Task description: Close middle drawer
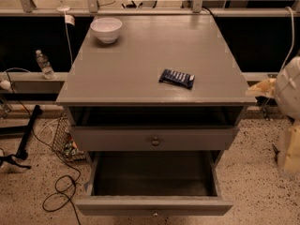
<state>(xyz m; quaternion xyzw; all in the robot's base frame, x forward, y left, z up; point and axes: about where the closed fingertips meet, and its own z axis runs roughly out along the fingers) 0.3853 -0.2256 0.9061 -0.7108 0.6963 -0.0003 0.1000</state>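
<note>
The grey cabinet (150, 60) stands in the middle of the camera view. The middle drawer (154, 204) is pulled far out at the bottom of the view. Its long box is open and empty, and its low front has a small knob at the frame's lower edge. Above it the top drawer (154, 138), with a taller front and round knob, stands closed. The lowest drawer is out of view. My gripper (289, 149) is a cream shape at the far right edge, beside the cabinet, higher than its top, and apart from it.
A white bowl (106, 29) and a dark snack packet (176, 78) lie on the cabinet top. A water bottle (45, 64), cables (61, 191) and a wire basket (63, 137) are on the left. The floor is speckled. A railing runs behind.
</note>
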